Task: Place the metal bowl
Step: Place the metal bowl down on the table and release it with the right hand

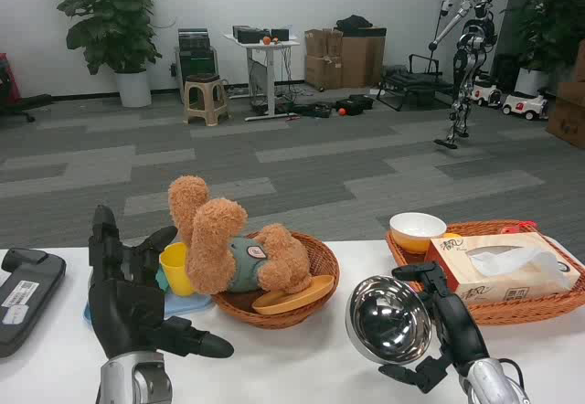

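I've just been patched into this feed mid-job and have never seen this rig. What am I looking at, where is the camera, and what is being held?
This is the one camera, in a humanoid robot's head, looking forward and down over a white table. The two black shapes at the bottom are its own hands. The left robot hand, on the picture's left, is raised and holds nothing, its fingers apart. The right robot hand grips the metal bowl, tilted so its shiny inside faces the camera.

On the table: a round wicker basket holding a teddy bear, a yellow cup beside it, and a second wicker basket with a tissue box and a white bowl. A black device lies at the left edge.
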